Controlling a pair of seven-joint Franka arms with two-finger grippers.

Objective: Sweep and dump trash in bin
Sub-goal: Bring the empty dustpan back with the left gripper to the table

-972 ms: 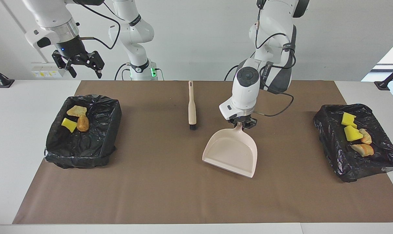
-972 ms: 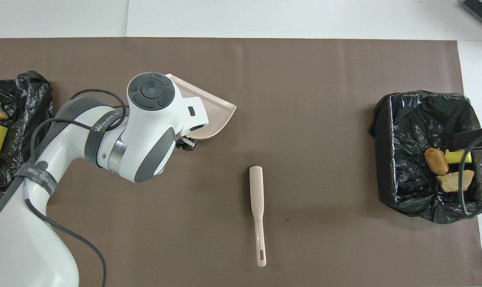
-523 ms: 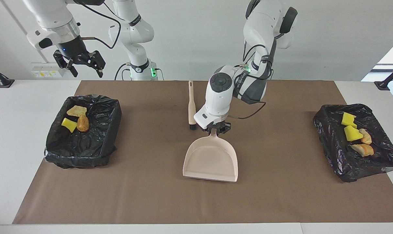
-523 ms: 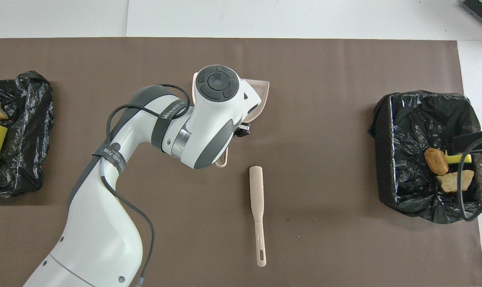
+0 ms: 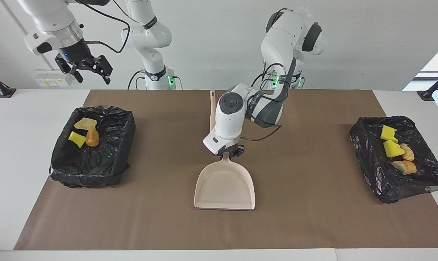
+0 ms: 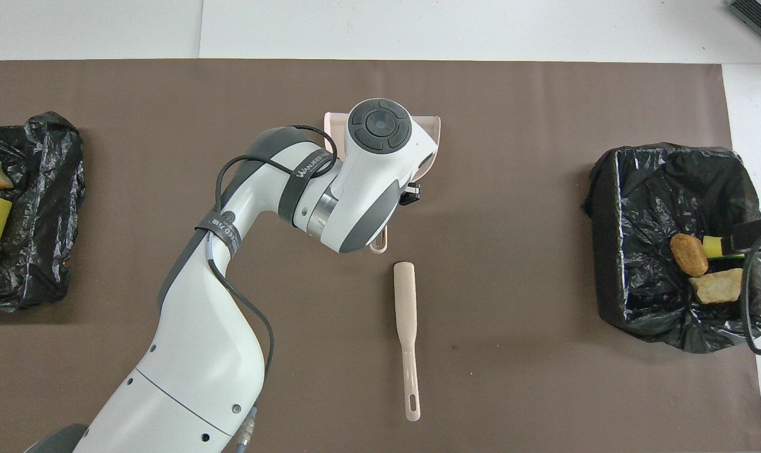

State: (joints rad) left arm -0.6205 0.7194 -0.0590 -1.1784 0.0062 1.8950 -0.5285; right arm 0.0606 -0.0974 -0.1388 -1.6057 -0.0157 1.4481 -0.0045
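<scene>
My left gripper (image 5: pixel 228 152) is clamped on the handle of the pale pink dustpan (image 5: pixel 225 185), at the middle of the brown mat (image 5: pixel 168 224). From across the table I see the pan's mouth turned away from the robots, and whether its lip touches the mat I cannot tell. From overhead, the arm's wrist covers most of the pan; only its farther rim (image 6: pixel 435 126) and the tip of its handle (image 6: pixel 378 247) show around the white housing. The brush (image 6: pixel 406 327) lies flat on the mat, apart from the pan and nearer to the robots, its thin handle pointing toward them; in the facing view the left arm hides its bristle end. My right gripper (image 5: pixel 84 69) waits up in the air with its fingers spread apart and nothing between them, above the bin at its own end. All the trash I can see is in the two black-lined bins. The bin at the right arm's end (image 5: pixel 95 174) holds three pieces close together: a yellow sponge chunk (image 5: pixel 76 139), a beige lump (image 5: pixel 85 123) and an orange-brown piece (image 5: pixel 92 137). The bin at the left arm's end (image 5: pixel 392 192) holds four: two yellow chunks (image 5: pixel 391 148), one nearer to the robots than the other, and two bread-like pieces (image 5: pixel 404 166) beside them.
</scene>
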